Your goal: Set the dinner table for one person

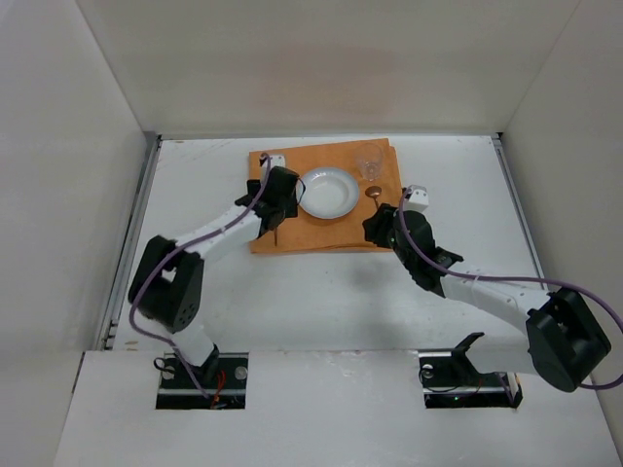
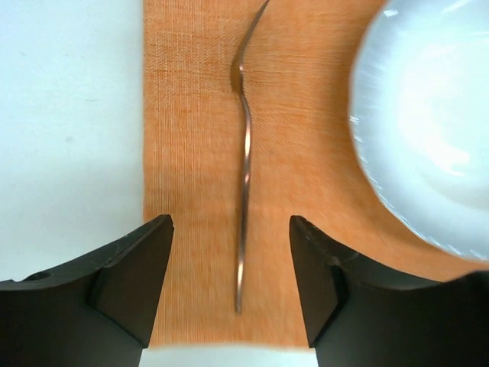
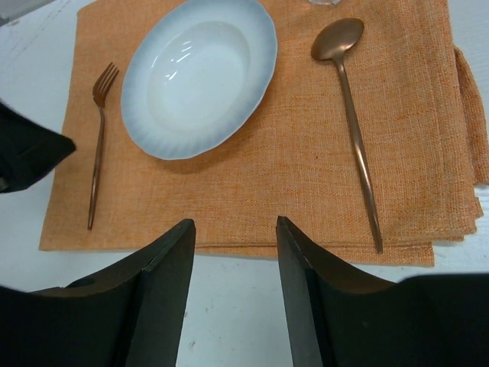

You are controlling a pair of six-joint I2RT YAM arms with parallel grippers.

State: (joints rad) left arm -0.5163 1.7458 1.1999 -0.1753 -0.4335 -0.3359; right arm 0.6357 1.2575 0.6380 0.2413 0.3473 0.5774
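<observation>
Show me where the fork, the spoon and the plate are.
fork (image 2: 245, 191), left wrist view, middle of its handle.
spoon (image 3: 337, 38), right wrist view, its bowl.
plate (image 3: 200, 76), right wrist view, bare centre of its well.

An orange woven cloth (image 1: 321, 233) lies flat toward the far wall (image 1: 321, 68), its right and near edges showing stacked layers (folded over, or several sheets, hard to tell which). On it sits a white, shallow oval plate (image 3: 200, 76) with a faint blue rim. A copper-coloured fork (image 3: 97, 153) lies just left of the plate, tines pointing away. A matching spoon (image 3: 353, 122) lies to the right, bowl at the far end. A clear glass (image 1: 369, 161) stands upright beyond the spoon's bowl, near the cloth's far right corner.
</observation>
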